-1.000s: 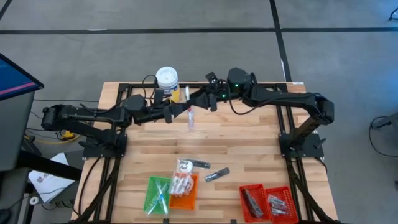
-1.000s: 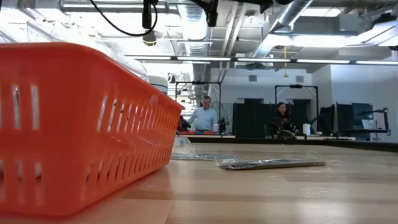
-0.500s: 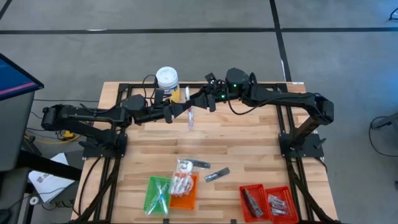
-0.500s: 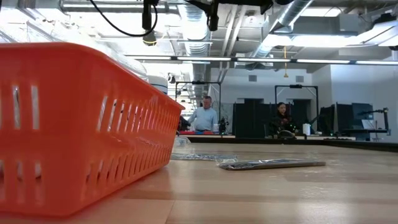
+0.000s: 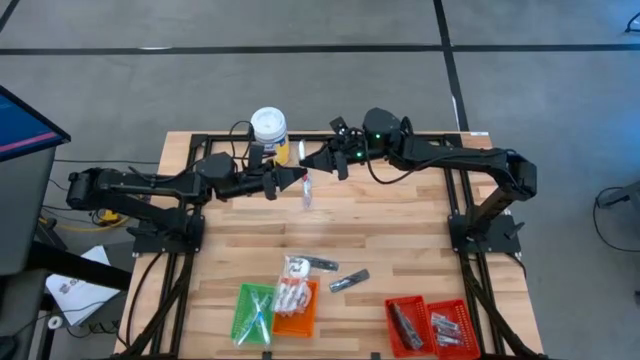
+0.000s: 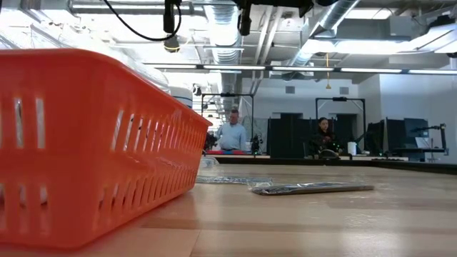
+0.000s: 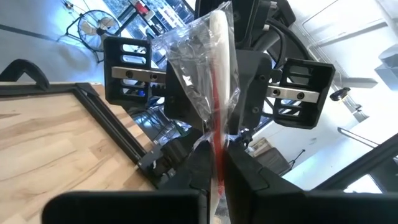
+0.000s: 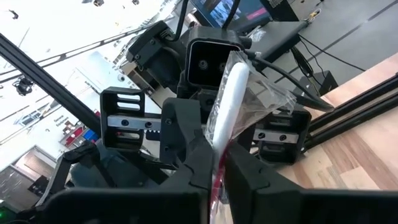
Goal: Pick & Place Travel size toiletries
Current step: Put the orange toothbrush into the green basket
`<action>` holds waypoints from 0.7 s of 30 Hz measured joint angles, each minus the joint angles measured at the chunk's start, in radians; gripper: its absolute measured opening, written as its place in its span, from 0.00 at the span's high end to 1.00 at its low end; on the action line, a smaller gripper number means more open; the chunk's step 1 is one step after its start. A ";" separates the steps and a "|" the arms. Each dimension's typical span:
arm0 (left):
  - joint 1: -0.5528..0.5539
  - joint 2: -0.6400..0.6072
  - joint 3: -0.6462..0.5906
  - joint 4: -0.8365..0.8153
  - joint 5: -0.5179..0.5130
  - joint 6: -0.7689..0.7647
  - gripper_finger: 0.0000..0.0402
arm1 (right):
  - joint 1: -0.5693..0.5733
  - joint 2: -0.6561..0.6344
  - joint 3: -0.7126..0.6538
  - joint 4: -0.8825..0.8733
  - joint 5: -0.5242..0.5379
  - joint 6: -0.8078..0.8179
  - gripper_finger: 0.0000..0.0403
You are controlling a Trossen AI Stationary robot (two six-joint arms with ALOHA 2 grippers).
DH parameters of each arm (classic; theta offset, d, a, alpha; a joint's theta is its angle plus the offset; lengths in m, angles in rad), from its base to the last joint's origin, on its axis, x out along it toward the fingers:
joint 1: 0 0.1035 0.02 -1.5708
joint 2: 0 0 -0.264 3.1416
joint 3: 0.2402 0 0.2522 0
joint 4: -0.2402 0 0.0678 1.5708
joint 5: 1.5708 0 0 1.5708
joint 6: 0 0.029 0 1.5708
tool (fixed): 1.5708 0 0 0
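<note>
Toiletries, high view: a clear-wrapped stick (image 5: 306,186) hangs between the two grippers above the table's (image 5: 400,225) far half, at about 12 o'clock from the trays.
Left gripper (image 5: 297,176): reaches in from 9 o'clock, fingers together on the stick's wrapper.
Right gripper (image 5: 312,163): comes in from 2 o'clock, fingers clamped on the same stick.
Loose items: two dark tubes (image 5: 348,280) lie near the table's front edge.
Trays: green tray (image 5: 253,312) and orange tray (image 5: 296,309) at 6 o'clock, red trays (image 5: 430,325) at 5 o'clock, all holding toiletries.
Tub: white-lidded tub (image 5: 269,127) at 11 o'clock.
Low view: orange tray wall fills the left; a dark tube lies flat on the wood.
Left wrist view: crinkled wrapper with a red-striped stick rises from the closed fingers (image 7: 186,180).
Right wrist view: the white stick stands pinched between the closed fingers (image 8: 196,171).
</note>
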 joint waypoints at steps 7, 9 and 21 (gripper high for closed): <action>-0.003 0.000 -0.002 -0.004 0.001 -0.022 0.89 | -0.006 0.000 0.000 -0.012 0.000 -0.022 0.97; -0.008 0.000 -0.002 -0.003 0.001 -0.025 0.85 | -0.006 -0.001 0.000 -0.014 0.001 -0.042 0.98; -0.023 -0.018 -0.002 -0.006 0.000 -0.051 0.70 | -0.028 -0.010 0.000 -0.022 -0.002 -0.061 0.98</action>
